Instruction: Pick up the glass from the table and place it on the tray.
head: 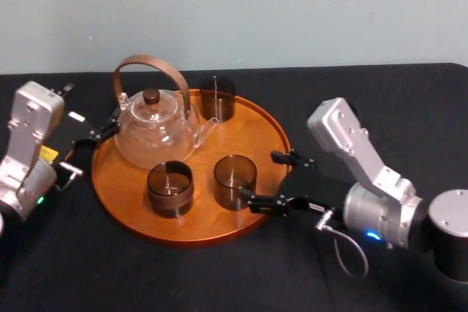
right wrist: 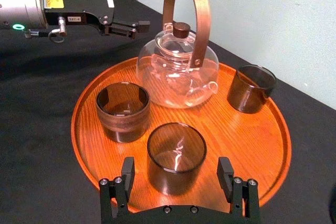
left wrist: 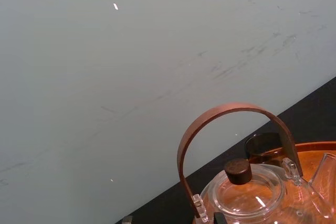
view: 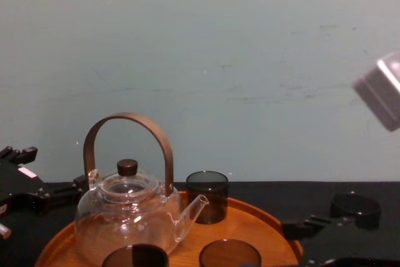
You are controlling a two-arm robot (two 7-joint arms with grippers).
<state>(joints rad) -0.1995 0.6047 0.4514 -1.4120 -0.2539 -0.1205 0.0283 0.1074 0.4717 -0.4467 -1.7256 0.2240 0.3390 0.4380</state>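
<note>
**A:** Where is the glass?

**B:** It stands upright on the tray, at lower centre of the head view. It is just right of a second glass and in front of the teapot. A third glass stands by the far rim.

**A:** And the right gripper?

**B:** It reaches in from the lower right with its fingers spread wide. Its wrist view shows the glass between them with a gap on each side, so nothing is grasped. I judge the placing done.

**A:** Next?

**B:** Draw straight back over the rim, above the table, without a finger clipping the glass.

**A:** The left gripper?

**B:** It is idle at the tray's left edge beside the teapot, fingers apart and empty.
</note>
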